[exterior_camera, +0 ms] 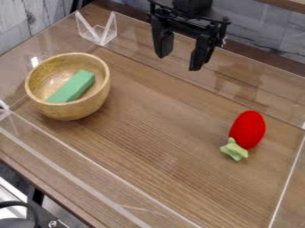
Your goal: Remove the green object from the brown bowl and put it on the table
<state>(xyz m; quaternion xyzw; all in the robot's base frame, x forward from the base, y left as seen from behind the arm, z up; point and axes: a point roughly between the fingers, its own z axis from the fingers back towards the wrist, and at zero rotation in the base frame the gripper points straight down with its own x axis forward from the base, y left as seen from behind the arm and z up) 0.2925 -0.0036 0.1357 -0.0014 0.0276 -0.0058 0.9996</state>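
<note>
gripper (184,53): fingers spread apart, empty, hanging above the far middle of the table (155,134)
green object (71,86): lying inside the brown bowl (70,86), to the gripper's left and nearer the camera
long axis: diagonal, near-left to far-right (fingers should probably straddle its narrow width)

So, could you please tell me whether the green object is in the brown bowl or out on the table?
In. The green object lies slanted inside the brown bowl, enclosed by its rim; none of it rests on the table.
</note>
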